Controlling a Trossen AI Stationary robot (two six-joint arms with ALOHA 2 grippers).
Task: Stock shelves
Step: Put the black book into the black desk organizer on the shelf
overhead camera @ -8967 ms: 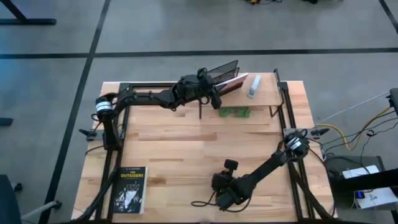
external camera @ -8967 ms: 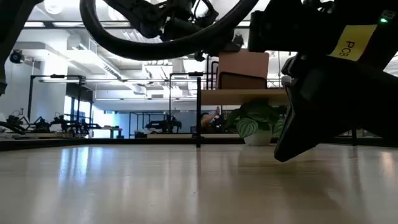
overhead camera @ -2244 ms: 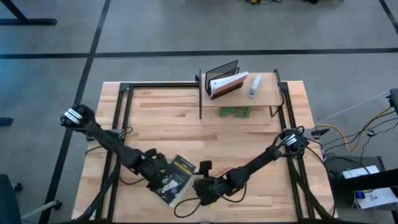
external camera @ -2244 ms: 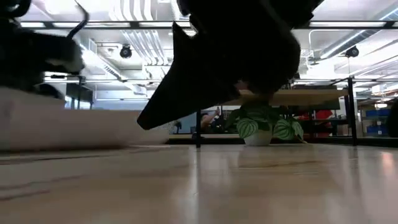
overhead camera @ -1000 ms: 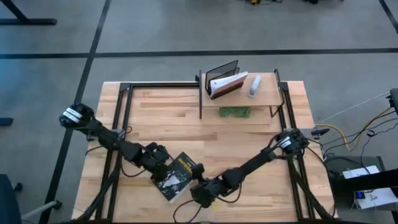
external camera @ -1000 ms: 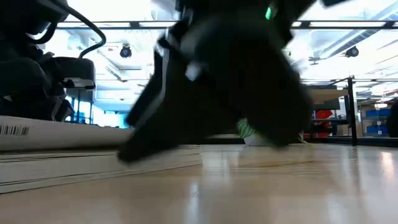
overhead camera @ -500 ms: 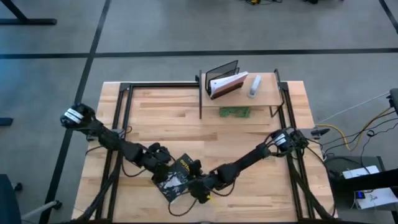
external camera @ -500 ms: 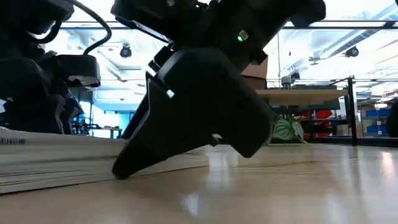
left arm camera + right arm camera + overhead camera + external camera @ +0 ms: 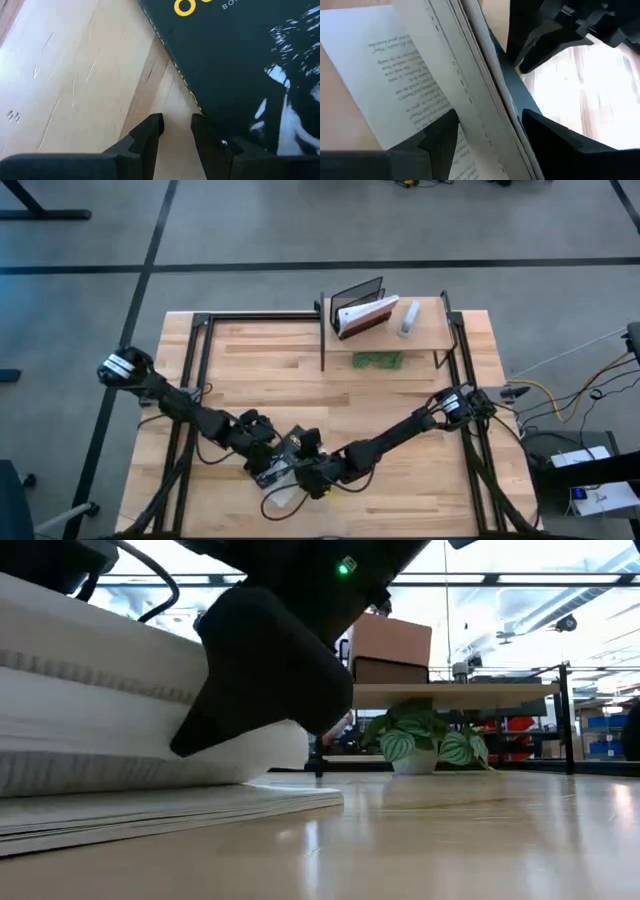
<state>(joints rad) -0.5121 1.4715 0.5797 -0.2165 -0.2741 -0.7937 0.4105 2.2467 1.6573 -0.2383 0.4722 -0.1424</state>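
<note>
We see both dark arms meeting low over the near middle of the light butcher-block desk, around a black-covered paperback book with yellow title lettering. The right pincer has its fingers set apart with the book's fanned white pages between them; the book is partly open, some pages lying flat on the desk. The left pincer sits at the book's cover edge, fingers only narrowly parted and holding nothing. The small light-wood riser shelf on thin black legs stands at the far side of the desk, well apart from the book, carrying a black wire rack with a brown-and-white book leaning in it.
</note>
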